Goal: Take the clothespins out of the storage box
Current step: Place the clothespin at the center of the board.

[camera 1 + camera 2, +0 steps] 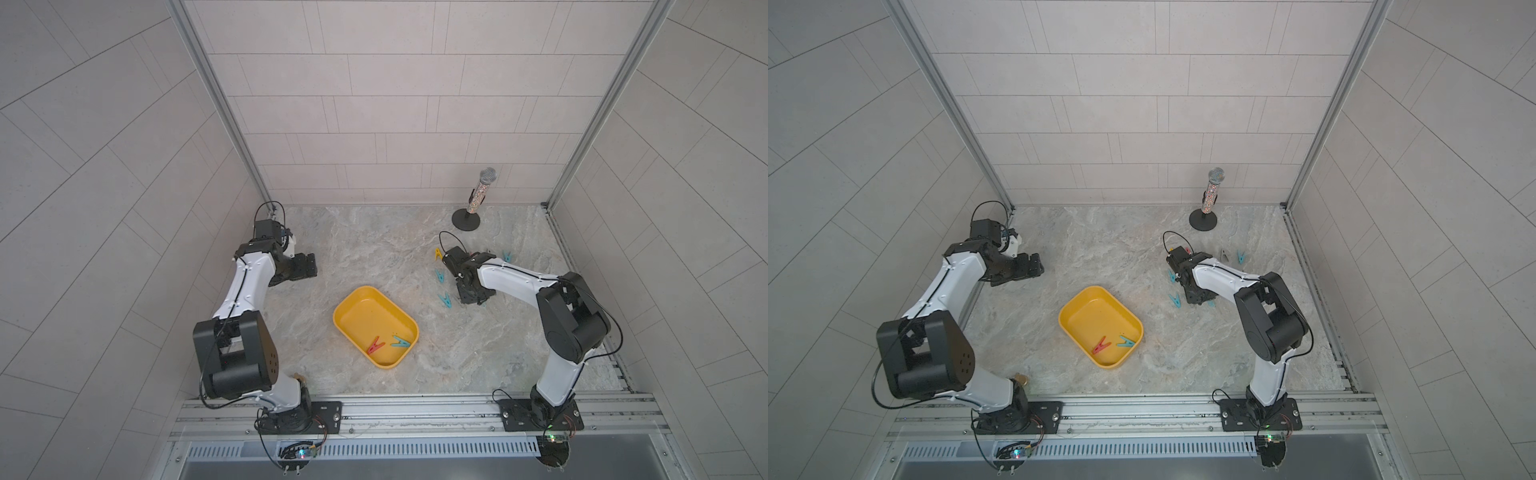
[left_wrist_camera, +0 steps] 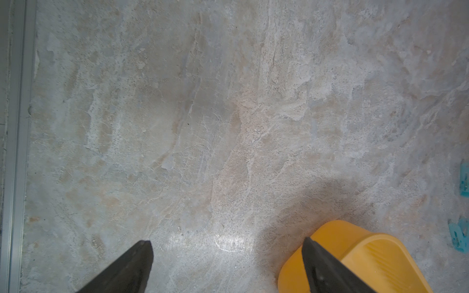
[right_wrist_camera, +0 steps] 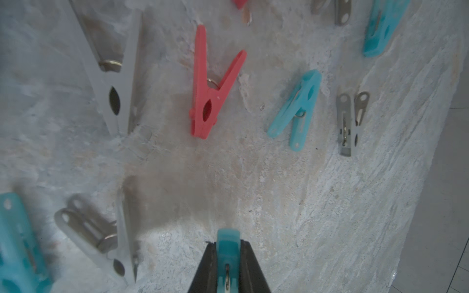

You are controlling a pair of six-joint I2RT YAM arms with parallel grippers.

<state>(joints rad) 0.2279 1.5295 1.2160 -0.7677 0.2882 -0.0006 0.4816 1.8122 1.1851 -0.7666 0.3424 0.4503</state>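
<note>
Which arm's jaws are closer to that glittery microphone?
The right. The right jaws hang over the pegs a little in front of the microphone; the left jaws are far across the table.

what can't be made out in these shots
Both top views: the right arm's wrist covers its jaws and the teal plastic clothespin they pinch, plus some pegs beneath; their count is unclear.
Right wrist view: a red plastic clothespin is cut off by the edge.
Left wrist view: the shallow yellow plastic storage box is cropped; its contents do not show.
</note>
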